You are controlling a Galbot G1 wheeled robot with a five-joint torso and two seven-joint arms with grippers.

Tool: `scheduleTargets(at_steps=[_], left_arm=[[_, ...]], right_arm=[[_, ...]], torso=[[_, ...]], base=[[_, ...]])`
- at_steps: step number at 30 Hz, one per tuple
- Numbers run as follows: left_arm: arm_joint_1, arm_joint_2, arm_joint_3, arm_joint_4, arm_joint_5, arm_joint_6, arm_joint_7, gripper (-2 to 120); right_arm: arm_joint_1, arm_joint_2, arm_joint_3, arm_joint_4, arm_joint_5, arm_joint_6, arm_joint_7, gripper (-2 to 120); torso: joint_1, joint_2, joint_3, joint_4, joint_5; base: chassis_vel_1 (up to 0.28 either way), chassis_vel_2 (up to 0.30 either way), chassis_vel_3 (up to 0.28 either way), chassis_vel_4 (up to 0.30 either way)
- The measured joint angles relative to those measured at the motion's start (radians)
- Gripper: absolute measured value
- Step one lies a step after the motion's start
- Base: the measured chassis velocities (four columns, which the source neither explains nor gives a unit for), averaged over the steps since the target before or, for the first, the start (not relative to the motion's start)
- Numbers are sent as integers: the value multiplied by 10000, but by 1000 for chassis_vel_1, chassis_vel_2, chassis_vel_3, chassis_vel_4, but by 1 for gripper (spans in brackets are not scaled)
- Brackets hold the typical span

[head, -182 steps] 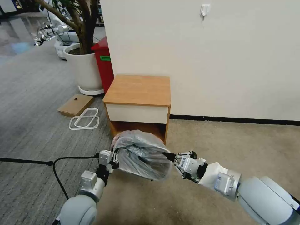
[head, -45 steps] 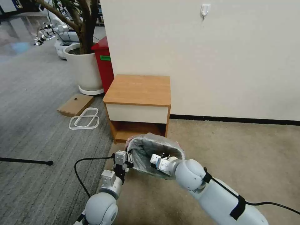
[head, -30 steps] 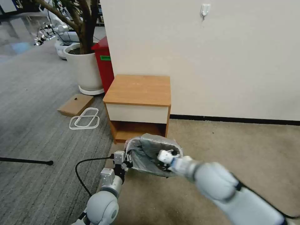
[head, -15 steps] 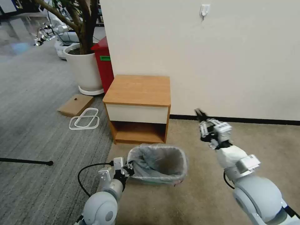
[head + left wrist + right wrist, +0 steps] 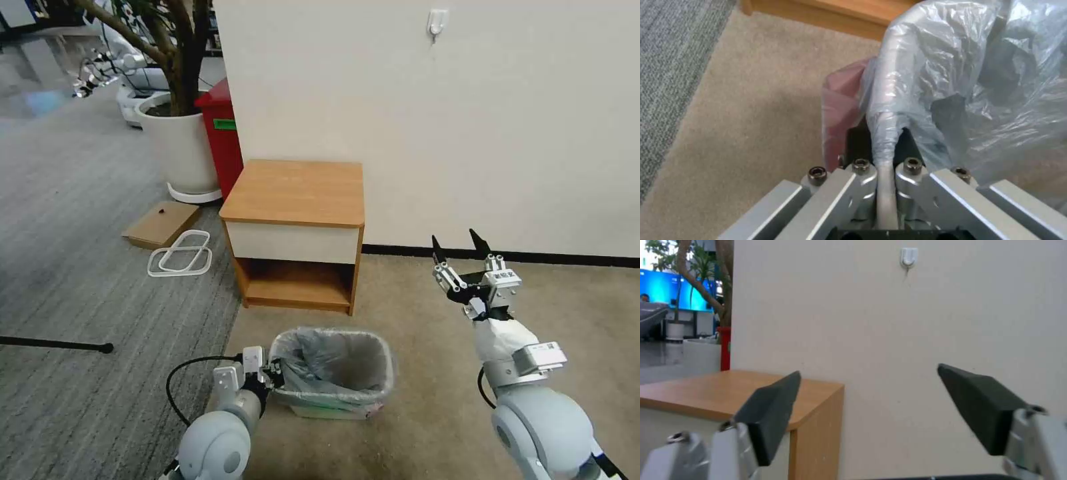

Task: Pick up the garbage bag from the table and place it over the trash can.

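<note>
- Since the bag [image 5: 333, 360] already lines the can [image 5: 331, 405], its mouth folded over the rim all round as far as I can see, I judge the placing all but done.
- At my left gripper [image 5: 272, 375] the can's near rim sits right between my fingers [image 5: 862, 173], which are closed on the plastic-covered edge; pinkish film hangs just beside them.
- What is left, by my judgement, is to let go of that rim and pull my left arm clear.
- Well apart from the can, my right gripper [image 5: 461, 252] is raised and spread wide with nothing in it, pointing toward the wall.
- Beyond the can from my left gripper, the table [image 5: 297, 193] top is bare.
</note>
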Motion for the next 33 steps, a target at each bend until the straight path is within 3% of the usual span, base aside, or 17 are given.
scheduleTargets(at_steps=[5, 10, 18, 27, 29, 31, 33], left_arm=[[-44, -18, 5, 114, 5, -9, -8, 0], [-29, -20, -9, 140, 28, 12, -57, 0], [184, 93, -152, -182, 23, 152, -60, 29], [439, 159, -559, -524, 39, -34, 551, 60], [668, 200, -841, -751, 187, -227, 1037, 72], [715, 210, -891, -788, 252, -283, 1144, 74], [1071, 314, -1317, -1028, 1013, -896, 1942, 84]], right_arm=[[-44, 79, -5, 1, -47, -25, -19, 98], [-125, 142, -30, 1, -91, -26, -30, 100], [-256, 244, -45, 19, -193, -23, -43, 100], [-311, 311, -35, 11, -203, 20, -44, 100], [-378, 344, 14, 39, -42, 19, -77, 100], [-398, 351, 38, 55, 18, 20, -99, 100], [-535, 412, 335, 140, 381, 58, -335, 100]], torso=[[0, 0, -1, 0, 3], [0, 0, -1, 0, 3], [0, -2, 1, -1, -4], [0, -2, 1, -1, -1], [0, -2, 1, -1, 0], [0, -2, 1, -1, 0], [0, -2, 1, -2, 0]], base=[[0, 0, 0, 0], [0, 0, 0, 0], [0, 0, 0, 0], [0, 0, 0, 0], [0, 0, 0, 0], [0, 0, 0, 0], [0, 0, 0, 0]])
